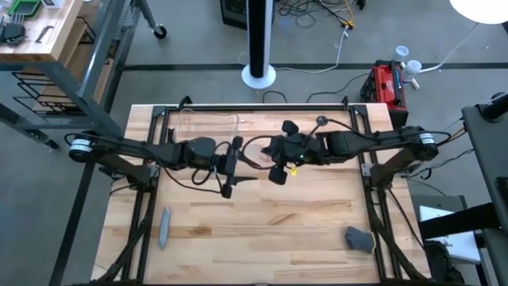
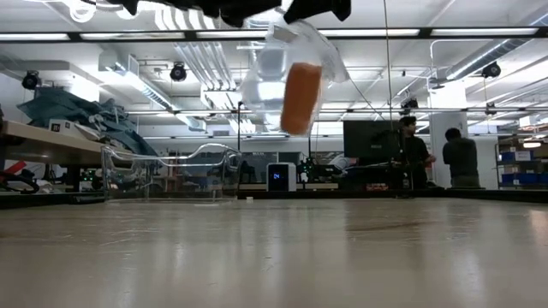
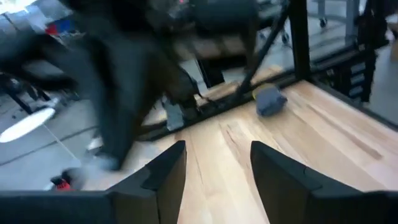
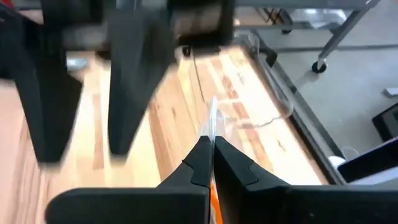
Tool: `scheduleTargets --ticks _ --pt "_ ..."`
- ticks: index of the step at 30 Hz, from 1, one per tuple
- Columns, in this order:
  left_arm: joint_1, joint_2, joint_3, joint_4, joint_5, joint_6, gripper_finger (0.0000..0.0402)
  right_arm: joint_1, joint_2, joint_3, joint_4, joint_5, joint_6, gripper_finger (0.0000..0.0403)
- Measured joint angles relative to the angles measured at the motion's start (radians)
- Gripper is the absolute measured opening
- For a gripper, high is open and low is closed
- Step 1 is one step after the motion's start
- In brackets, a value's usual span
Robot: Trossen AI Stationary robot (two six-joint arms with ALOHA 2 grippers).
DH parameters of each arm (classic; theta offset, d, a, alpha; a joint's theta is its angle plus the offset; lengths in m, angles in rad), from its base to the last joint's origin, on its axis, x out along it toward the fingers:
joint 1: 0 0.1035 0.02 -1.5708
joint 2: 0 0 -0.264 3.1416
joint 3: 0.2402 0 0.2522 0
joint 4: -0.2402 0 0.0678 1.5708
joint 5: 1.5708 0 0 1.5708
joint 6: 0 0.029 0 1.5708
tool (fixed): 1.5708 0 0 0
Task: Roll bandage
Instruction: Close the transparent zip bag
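Right hand pinched on clear wrap around the bandage, aloft; left hand open

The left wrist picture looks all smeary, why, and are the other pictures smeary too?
Left wrist view: the other arm is motion-blurred, while the left gripper is clearer. Right wrist view: the far fingers streak too. Low view: the bandage is soft inside shiny wrap; ceiling lights glare. High view is sharp.
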Motion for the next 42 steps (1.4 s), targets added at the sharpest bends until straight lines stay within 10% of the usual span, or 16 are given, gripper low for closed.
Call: scheduleTargets --ticks 10,30,36,42 --pt "0.006 -0.025 0.0 -0.076 -0.197 -0.031 0.0154 0.049 0.0 -0.024 -0.004 0.033 0.034 0.0" --pt "0.017 -0.012 -0.01 -0.009 -0.182 -0.03 0.0181 0.085 0.0 -0.025 0.05 0.048 0.061 0.0" --pt "0.017 0.035 -0.009 0.026 -0.16 0.014 0.0139 0.084 0.001 -0.026 0.149 -0.002 0.028 0.0" --pt "0.017 0.033 -0.01 0.017 -0.126 0.08 0.0013 0.084 0.001 -0.026 0.138 -0.004 0.045 0.0003"
